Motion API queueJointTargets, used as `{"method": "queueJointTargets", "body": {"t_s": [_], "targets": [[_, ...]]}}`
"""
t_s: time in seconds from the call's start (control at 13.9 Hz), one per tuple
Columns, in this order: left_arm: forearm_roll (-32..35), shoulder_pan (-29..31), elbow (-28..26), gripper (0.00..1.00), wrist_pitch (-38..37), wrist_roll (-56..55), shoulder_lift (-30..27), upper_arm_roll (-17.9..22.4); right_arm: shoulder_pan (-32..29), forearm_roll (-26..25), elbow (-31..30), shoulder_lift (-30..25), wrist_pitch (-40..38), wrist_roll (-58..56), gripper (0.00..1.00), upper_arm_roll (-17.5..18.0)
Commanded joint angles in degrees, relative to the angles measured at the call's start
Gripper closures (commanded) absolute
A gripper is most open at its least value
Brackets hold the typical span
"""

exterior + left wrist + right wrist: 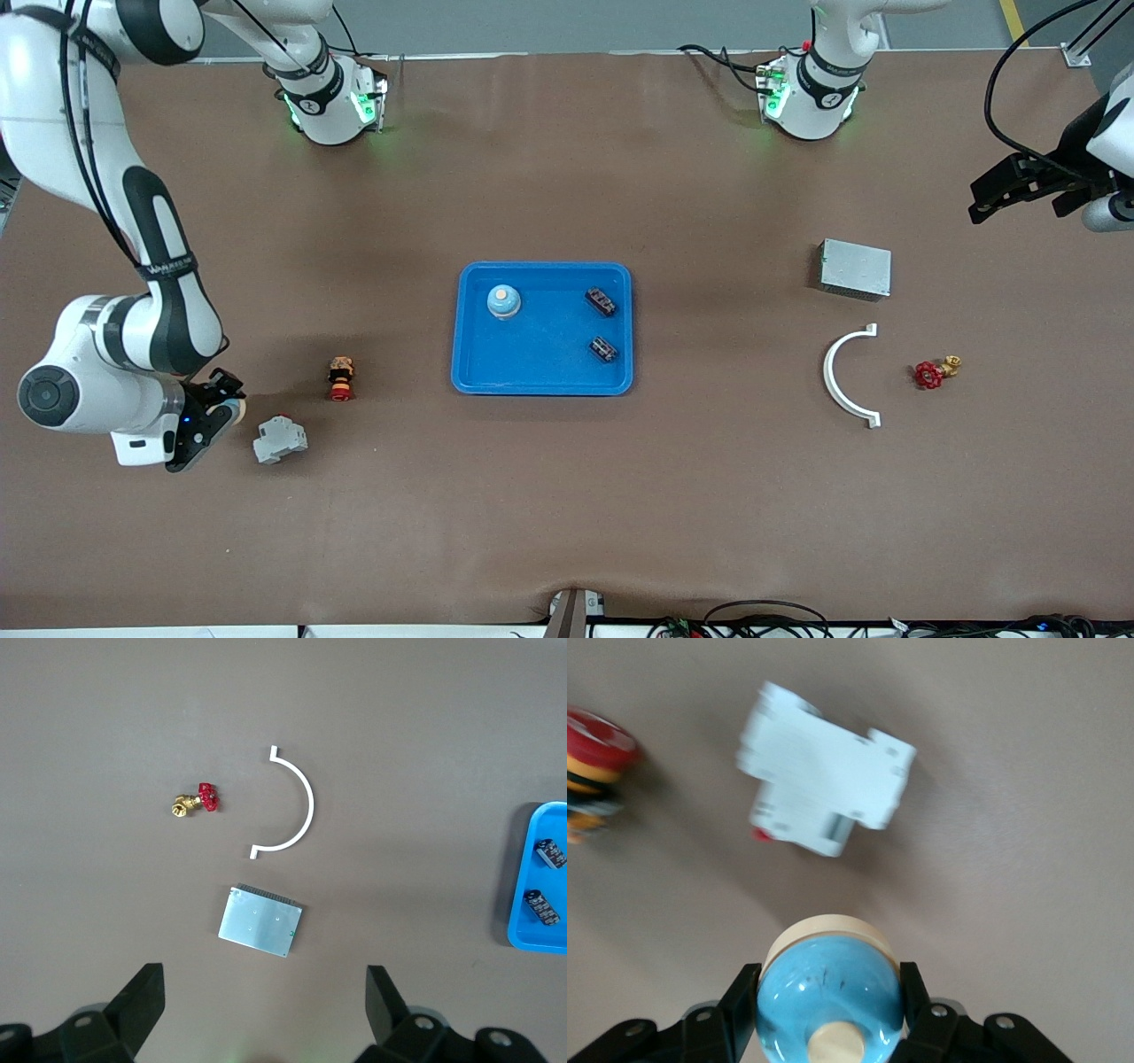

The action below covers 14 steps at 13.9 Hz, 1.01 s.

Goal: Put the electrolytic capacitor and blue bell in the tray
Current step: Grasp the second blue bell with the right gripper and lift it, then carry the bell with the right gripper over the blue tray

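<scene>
- The blue bell (829,999) sits pinched in the right gripper (829,1005), low over the table (567,514) near the right arm's end, just beside the white breaker block (280,439).
- It looks like a small rigid dome, glossy blue with a cream base ring and a cream button on top; probably light but slick, so the curved sides are the place to squeeze, as the fingers (741,1005) do here, one each side.
- The jaws are drawn in tight on the dome.
- A second bell (503,301) and two capacitors (601,301) already lie in the blue tray (469,377) at the table's middle.
- The red-capped push button (340,379) stands between the gripper and the tray.
- The left gripper (264,1005) waits, jaws spread wide and empty, above the grey metal box (260,920) at the left arm's end.
</scene>
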Motion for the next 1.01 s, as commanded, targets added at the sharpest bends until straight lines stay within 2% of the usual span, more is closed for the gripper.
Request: {"method": "queueJointTargets", "body": {"t_s": [0.0, 0.14, 0.29, 0.5, 0.72, 0.94], "targets": [[-1.03, -0.52, -1.61, 0.0, 0.71, 1.12, -1.56, 0.74, 5.41, 1.26, -1.66, -6.69, -7.56, 12.65, 0.93, -0.19], [-1.03, -0.52, -1.69, 0.0, 0.8, 1.03, -1.47, 0.65, 10.68, 1.26, -1.66, -9.69, -10.83, 23.9, 0.93, -0.1], [-1.03, -0.52, -1.78, 0.0, 0.71, 1.03, -1.38, 0.65, 17.09, 3.62, -1.66, -11.36, -11.98, 37.42, 0.93, -0.1], [-1.03, -0.43, -1.78, 0.0, 0.27, 1.03, -1.47, 0.65, 25.88, 6.0, -0.7, -10.93, -10.49, 55.46, 0.94, -0.1], [-1.03, -0.69, -1.69, 0.0, -0.08, 1.12, -1.39, 0.56, 31.17, 9.34, -0.43, -9.01, -3.22, 65.59, 0.94, -0.19], [-0.94, -0.87, -1.87, 0.0, -0.17, 1.03, -1.21, 0.04, 34.43, 9.53, -0.52, -5.75, 3.47, 71.05, 0.94, -0.19]]}}
